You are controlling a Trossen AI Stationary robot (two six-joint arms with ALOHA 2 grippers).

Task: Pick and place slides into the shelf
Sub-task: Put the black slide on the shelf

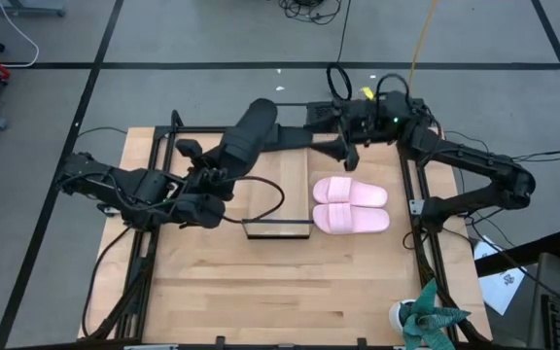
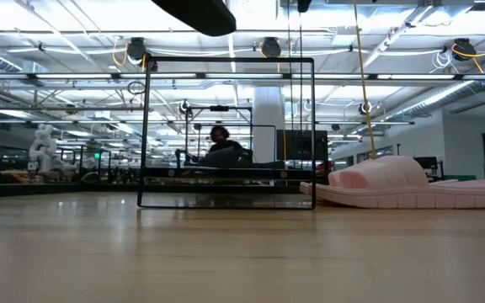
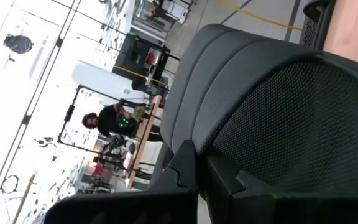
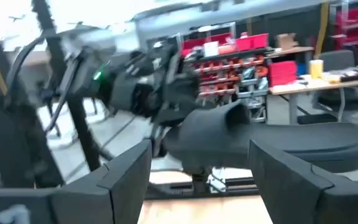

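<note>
My left gripper [image 1: 220, 175] is shut on a matte black slide [image 1: 253, 131], held high over the table's far middle; the slide fills the left wrist view [image 3: 272, 106] and shows at the top of the low view [image 2: 196, 13]. My right gripper [image 1: 346, 151] is open and empty near the far edge, facing that slide [image 4: 229, 134]. The pale pink pair [image 1: 350, 205] lies side by side, soles down, on the table right of the shelf [image 1: 278, 229]. The shelf stands upright as a thin black frame [image 2: 226, 172]. The other black slide cannot be told apart. My left gripper holds the black slide by its end nearest the arm [image 1: 231, 157], beside the mesh strap [image 3: 291, 118]. The fingers [image 3: 188, 168] come from the table's left, slanting up. The slide is lifted clear of table and shelf and tilts away toward the far right.
Black frame rails [image 1: 418, 209] run along the table's left and right sides. A cable [image 1: 261, 199] loops by the shelf. A green toy-like object [image 1: 426, 319] sits at the near right corner. Bare wood [image 1: 261, 292] lies near the front edge. A person [image 2: 221, 147] sits far behind.
</note>
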